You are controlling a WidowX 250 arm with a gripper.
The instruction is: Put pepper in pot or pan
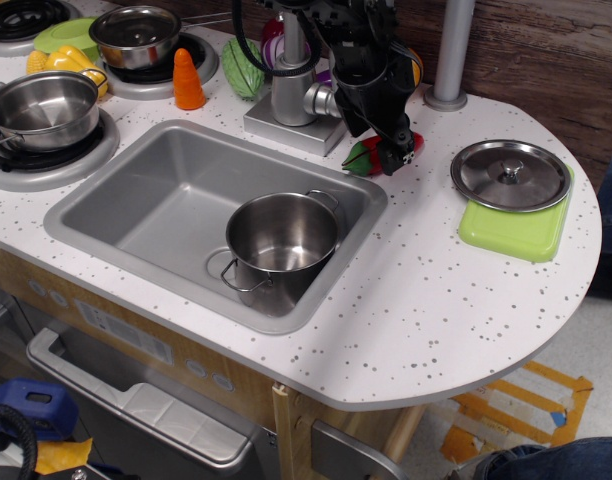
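The red pepper [370, 152] with its green stem cap pointing left is on the white counter just behind the sink's right rear corner. My black gripper [394, 150] comes down from above and is shut across the pepper's middle, hiding part of it. The pepper looks tilted, and I cannot tell whether it is lifted off the counter. An empty steel pot [282, 240] stands in the grey sink [136, 210], in front of and to the left of the gripper. Two more steel pots stand on the burners at left [41, 108] and at the back [136, 35].
A grey faucet block [291, 90] stands just left of the gripper and a grey pole [448, 55] just right. An orange carrot [189, 80] and a green leafy vegetable [243, 68] lie behind the sink. A steel lid [510, 175] rests on a green board [511, 232] at right.
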